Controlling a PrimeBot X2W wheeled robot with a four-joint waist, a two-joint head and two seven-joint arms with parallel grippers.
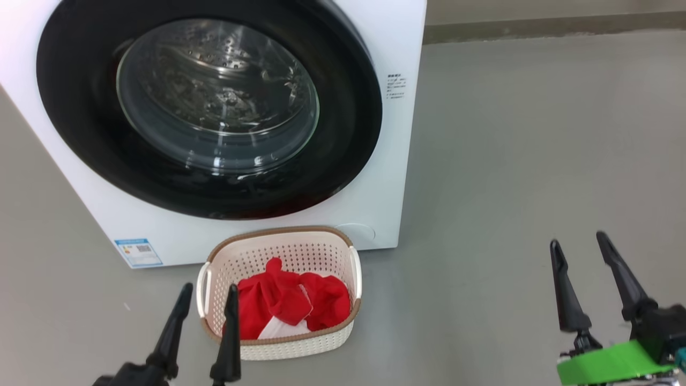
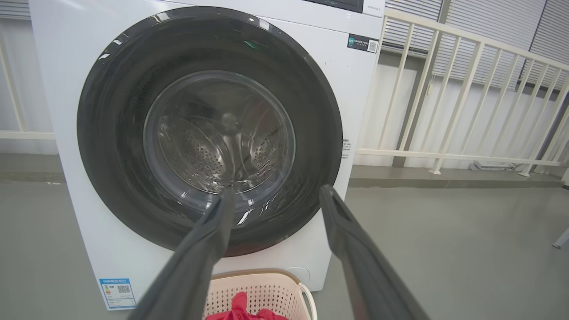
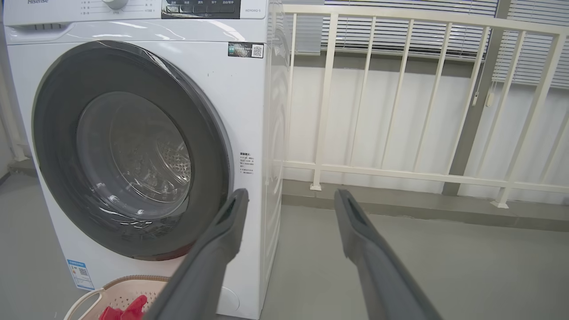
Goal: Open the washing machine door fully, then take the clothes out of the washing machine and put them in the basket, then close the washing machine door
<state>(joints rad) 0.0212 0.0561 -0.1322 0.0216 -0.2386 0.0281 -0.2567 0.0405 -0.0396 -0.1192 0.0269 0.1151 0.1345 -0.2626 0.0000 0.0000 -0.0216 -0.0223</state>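
The washer (image 1: 399, 64) is seen at the upper left of the frame, its door (image 1: 211, 104) shut, and the drum is glimpsed through the glass. The basket (image 1: 278, 233) is set on the grey floor (image 1: 536, 134) at lower centre, with red clothes (image 1: 289, 300) heaped in it. The left gripper (image 1: 209, 289) is held spread at the lower left, overlapping the basket's left edge. The right gripper (image 1: 578, 240) is likewise spread at the lower right, well apart from the basket.

- Washer (image 1: 386, 161): white; blue sticker (image 1: 138, 252) at its lower left corner.
- Door (image 1: 75, 96): glossy black rim, clear glass.
- Drum (image 2: 195, 155): steel, dotted with holes.
- Basket (image 1: 300, 254): cream, perforated, brown woven-look rim.
- Clothes (image 1: 278, 300): bright red, some white.
- Floor (image 1: 536, 161): plain grey.
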